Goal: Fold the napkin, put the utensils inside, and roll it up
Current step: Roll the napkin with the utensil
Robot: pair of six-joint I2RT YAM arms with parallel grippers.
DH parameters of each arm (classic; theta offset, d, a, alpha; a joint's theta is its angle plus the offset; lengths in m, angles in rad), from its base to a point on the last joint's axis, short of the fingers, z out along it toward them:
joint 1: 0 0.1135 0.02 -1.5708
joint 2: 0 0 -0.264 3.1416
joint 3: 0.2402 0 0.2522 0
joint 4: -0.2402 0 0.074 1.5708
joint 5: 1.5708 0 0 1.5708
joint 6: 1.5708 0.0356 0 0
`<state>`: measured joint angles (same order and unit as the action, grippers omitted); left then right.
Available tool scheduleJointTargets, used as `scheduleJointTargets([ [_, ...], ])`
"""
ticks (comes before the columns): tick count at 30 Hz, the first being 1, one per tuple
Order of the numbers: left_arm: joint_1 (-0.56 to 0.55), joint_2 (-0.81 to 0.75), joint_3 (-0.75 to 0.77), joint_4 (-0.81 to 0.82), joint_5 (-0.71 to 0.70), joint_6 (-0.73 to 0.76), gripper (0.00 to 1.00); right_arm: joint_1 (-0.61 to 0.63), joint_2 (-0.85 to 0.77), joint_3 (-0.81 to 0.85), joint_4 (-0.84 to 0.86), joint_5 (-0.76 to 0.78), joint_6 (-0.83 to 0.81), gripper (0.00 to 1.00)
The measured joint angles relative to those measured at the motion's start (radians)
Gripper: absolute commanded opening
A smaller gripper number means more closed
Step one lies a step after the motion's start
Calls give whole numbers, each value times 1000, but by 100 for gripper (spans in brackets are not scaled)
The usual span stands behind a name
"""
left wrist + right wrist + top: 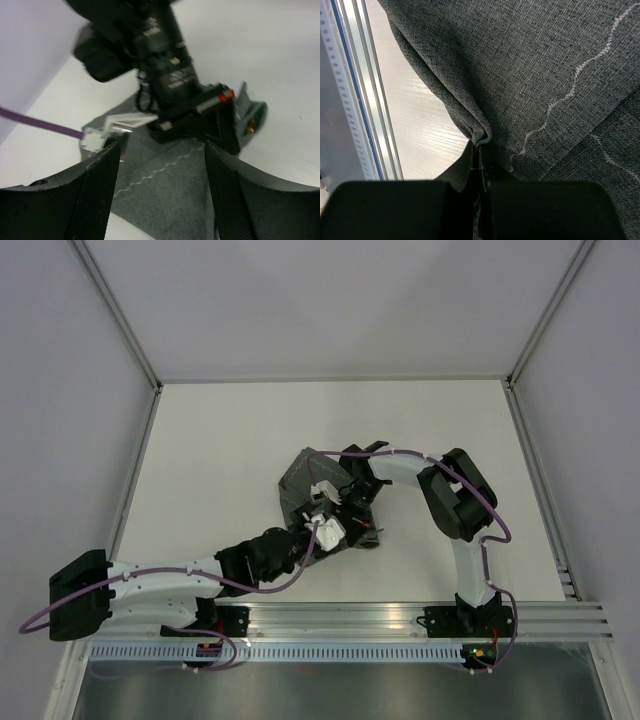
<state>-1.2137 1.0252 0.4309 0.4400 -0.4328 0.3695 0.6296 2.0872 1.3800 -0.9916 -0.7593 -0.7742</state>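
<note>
While inside right pincer, napkin fold.

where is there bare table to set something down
Bare table lies between the napkin and the far wall, and between the napkin and the left rail. The middle is crowded: the right gripper pinches the napkin and the open left gripper sits right beside it.

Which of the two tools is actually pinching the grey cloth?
The right tool: it is shut on a bunched fold of the napkin. The left tool stands open over the cloth, gripping nothing.
</note>
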Motion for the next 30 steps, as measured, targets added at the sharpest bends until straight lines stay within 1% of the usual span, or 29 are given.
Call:
scheduleJointTargets([
  [6,-44,145,5,-58,73,-3,75,-4,8,8,-10,-4,0,0],
  [12,-79,302,22,-46,109,-5,77,-5,8,8,-10,-6,0,0],
  [16,-82,391,24,-11,114,-5,77,-6,8,8,-10,-6,1,0],
  [25,-69,461,24,61,80,0,78,-11,8,8,-11,-7,1,0],
  [30,-35,484,25,75,76,0,73,-13,9,8,-11,-7,1,1],
])
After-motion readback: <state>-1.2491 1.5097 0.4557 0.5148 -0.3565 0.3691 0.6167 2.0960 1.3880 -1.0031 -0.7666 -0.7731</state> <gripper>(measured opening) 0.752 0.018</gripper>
